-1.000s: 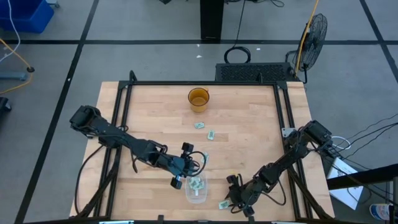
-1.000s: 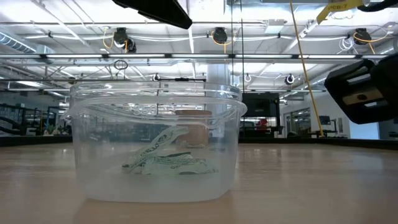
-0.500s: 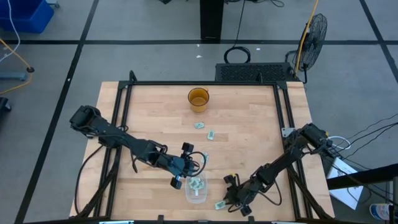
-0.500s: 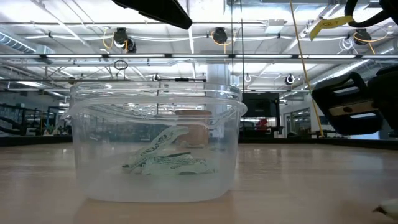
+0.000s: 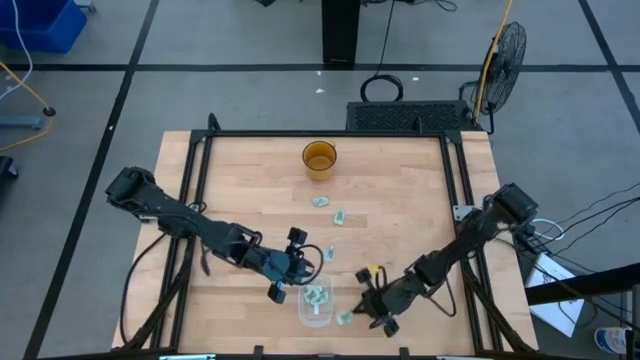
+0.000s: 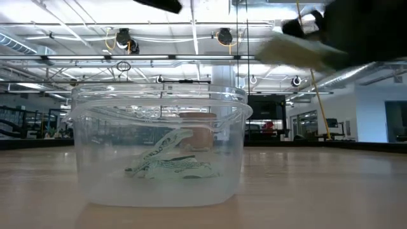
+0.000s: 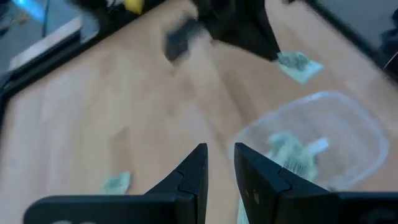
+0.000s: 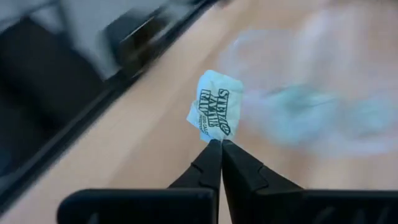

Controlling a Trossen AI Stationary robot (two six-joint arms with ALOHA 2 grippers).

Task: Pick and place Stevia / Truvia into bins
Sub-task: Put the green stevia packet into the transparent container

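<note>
The clear bin (image 5: 322, 318) stands near the table's near edge with several green-white sachets (image 6: 170, 164) lying on its floor. My right gripper (image 5: 358, 311) is just right of the bin, shut on one Stevia sachet (image 8: 214, 112). The sachet also shows beside the bin in the high view (image 5: 345, 318) and blurred in the low view (image 6: 299, 51). My left gripper (image 7: 220, 155) hovers just left of the bin, empty, its fingers a narrow gap apart. Loose sachets (image 5: 320, 201) (image 5: 340, 215) lie flat on the table farther back. My right gripper pinches the sachet at its one edge (image 8: 213, 138) between the two fingertips, only at their free ends. The fingers come from the table's right side. The sachet sticks out beyond the fingertips, lifted clear of the table.
A round amber cup (image 5: 319, 160) stands at the far middle of the table. One more sachet (image 7: 117, 182) lies on the wood by my left gripper. A black frame (image 5: 320, 133) runs around the tabletop. Bare wood lies to the left and right.
My right gripper has gone toward the table's left edge, toward the bin, and has risen. The sachet that lay on the table by it is now lifted clear and carried along.
</note>
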